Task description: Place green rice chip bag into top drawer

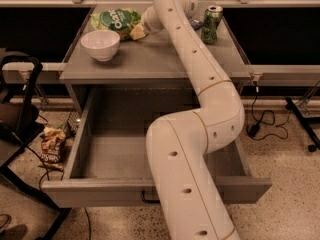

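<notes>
The green rice chip bag (117, 20) lies on the cabinet top at the back left, behind the white bowl. My gripper (137, 31) is at the bag's right edge, low over the cabinet top, touching or almost touching the bag. The arm reaches it from the front right, across the top drawer (125, 156). That drawer is pulled wide open below the cabinet top and has nothing inside. My arm partly covers its black handle (148, 199).
A white bowl (100, 44) stands at the front left of the cabinet top (150, 59). A green drink can (212, 24) stands at the back right. A brown-and-orange snack bag (51, 146) lies on the floor left of the drawer, beside a black frame (25, 84).
</notes>
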`<state>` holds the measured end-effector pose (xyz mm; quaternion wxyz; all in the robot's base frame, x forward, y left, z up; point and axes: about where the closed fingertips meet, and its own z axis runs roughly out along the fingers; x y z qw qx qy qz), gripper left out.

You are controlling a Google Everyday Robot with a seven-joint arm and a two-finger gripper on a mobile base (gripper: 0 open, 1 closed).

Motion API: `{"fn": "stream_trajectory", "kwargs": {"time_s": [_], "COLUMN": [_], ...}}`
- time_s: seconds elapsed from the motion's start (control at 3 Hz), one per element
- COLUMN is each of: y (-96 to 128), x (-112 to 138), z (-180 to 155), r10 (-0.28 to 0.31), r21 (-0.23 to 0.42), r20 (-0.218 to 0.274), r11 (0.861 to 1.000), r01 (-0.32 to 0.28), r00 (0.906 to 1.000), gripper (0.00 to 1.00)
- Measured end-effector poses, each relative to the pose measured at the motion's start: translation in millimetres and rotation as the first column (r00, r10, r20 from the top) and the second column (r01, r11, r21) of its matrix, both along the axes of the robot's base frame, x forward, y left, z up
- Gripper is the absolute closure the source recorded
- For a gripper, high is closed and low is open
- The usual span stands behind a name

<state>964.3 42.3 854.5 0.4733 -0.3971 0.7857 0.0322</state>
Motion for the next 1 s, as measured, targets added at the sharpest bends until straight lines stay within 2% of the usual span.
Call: {"fn": "stream_trajectory", "kwargs": {"time_s": [0.33,0.67,1.0], "y": [0.0,0.0,0.1], "x": [0.0,0.0,0.0], "z": [-0.1,-0.1,-0.2], "r10": [0.0,0.0,0.0], "r21": [0.0,0.0,0.0], "r20": [0.0,0.0,0.0], "r11": [1.0,1.0,1.0], "r01": [0.0,0.0,0.0], "r00": [1.0,1.0,1.0], "gripper": [0.89,1.0,0.97]}}
